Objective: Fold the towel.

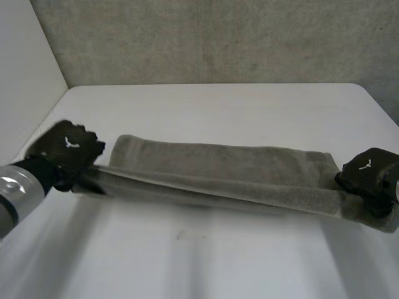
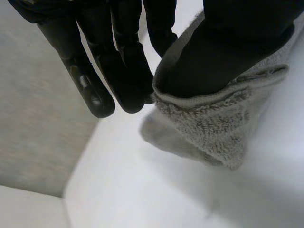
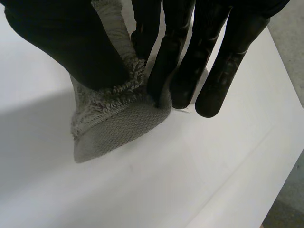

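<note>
Grey terry towel [image 1: 218, 171], stretched long.
It spans the white table [image 1: 212, 106] crosswise, its near layer pulled taut and raised at both end corners.

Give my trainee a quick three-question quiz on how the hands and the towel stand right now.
1. True or false: the left hand hovers open, clear of the grey towel.
2. Where does the right hand pinch the towel? A: its middle. B: its end at the robot's right. C: nowhere.
3. Fill in: the towel's far part rests on the white ____.
Key: 1 false: its fingers and thumb pinch the towel's left end. 2 B. 3 table.
</note>
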### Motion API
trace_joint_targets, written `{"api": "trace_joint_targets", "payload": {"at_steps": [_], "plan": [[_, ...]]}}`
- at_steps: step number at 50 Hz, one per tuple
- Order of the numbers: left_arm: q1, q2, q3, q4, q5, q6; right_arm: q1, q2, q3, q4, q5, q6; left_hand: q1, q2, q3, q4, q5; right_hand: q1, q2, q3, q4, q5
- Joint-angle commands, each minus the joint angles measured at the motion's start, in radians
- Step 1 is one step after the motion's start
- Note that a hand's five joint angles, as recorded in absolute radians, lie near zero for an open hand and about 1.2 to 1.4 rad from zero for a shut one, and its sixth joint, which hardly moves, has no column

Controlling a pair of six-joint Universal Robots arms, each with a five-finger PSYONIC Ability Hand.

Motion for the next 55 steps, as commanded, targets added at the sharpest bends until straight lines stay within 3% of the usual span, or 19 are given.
{"api": "trace_joint_targets", "payload": {"at_steps": [1,7,11,15,19,21,24,26,31,37,39,48,53,55], "plan": [[-0.001,-0.304,0.041,0.019,0.000,0.021,0.010,0.212,-0.058,-0.116,0.031,0.047,0.211,0.179,0.180,0.179,0.189,0.432,0.214,0.210,0.202,0.239],[-0.011,-0.429,0.239,0.058,-0.018,0.035,0.076,0.330,-0.267,-0.201,0.075,0.132,0.211,0.179,0.180,0.179,0.189,0.432,0.214,0.210,0.202,0.239],[-0.025,-0.429,0.402,0.108,-0.052,0.015,0.097,0.338,-0.426,-0.270,0.106,0.220,0.211,0.179,0.180,0.179,0.189,0.432,0.214,0.210,0.202,0.239],[-0.071,-0.413,0.664,0.244,-0.100,-0.035,0.108,0.312,-0.629,-0.423,0.141,0.339,0.211,0.179,0.180,0.179,0.189,0.432,0.214,0.210,0.202,0.239],[-0.088,-0.392,0.781,0.356,-0.115,-0.117,0.108,0.257,-0.659,-0.601,0.149,0.406,0.211,0.179,0.180,0.179,0.189,0.432,0.214,0.210,0.202,0.239],[-0.082,-0.358,0.816,0.439,-0.118,-0.215,0.108,0.191,-0.615,-0.788,0.159,0.435,0.211,0.179,0.180,0.179,0.189,0.432,0.214,0.210,0.202,0.239],[-0.074,-0.344,0.810,0.462,-0.118,-0.266,0.108,0.150,-0.544,-0.857,0.153,0.430,0.211,0.179,0.180,0.179,0.189,0.432,0.214,0.210,0.202,0.239],[-0.073,-0.326,0.755,0.450,-0.114,-0.353,0.107,0.140,-0.509,-0.844,0.146,0.430,0.211,0.179,0.180,0.179,0.189,0.432,0.214,0.210,0.202,0.239],[-0.068,-0.315,0.564,0.417,-0.101,-0.392,0.110,0.142,-0.399,-0.766,0.114,0.430,0.211,0.179,0.180,0.179,0.189,0.432,0.214,0.210,0.202,0.239],[-0.045,-0.315,0.355,0.433,-0.080,-0.388,0.097,0.154,-0.233,-0.664,0.023,0.427,0.211,0.179,0.180,0.179,0.189,0.432,0.214,0.210,0.202,0.239],[-0.019,-0.327,0.220,0.469,-0.023,-0.385,0.097,0.188,-0.162,-0.638,0.000,0.422,0.211,0.179,0.180,0.179,0.189,0.432,0.214,0.210,0.202,0.239],[-0.011,-0.360,-0.018,0.540,0.035,-0.382,0.097,0.303,-0.029,-0.512,0.008,0.297,0.211,0.179,0.180,0.179,0.189,0.432,0.214,0.210,0.202,0.239],[-0.014,-0.338,-0.107,0.503,0.037,-0.350,0.094,0.300,0.007,-0.419,0.017,0.220,0.211,0.179,0.180,0.179,0.189,0.432,0.214,0.210,0.202,0.239],[-0.010,-0.280,-0.156,0.413,0.037,-0.262,0.082,0.285,0.014,-0.368,0.018,0.206,0.211,0.179,0.180,0.179,0.189,0.432,0.214,0.210,0.202,0.239]]}}
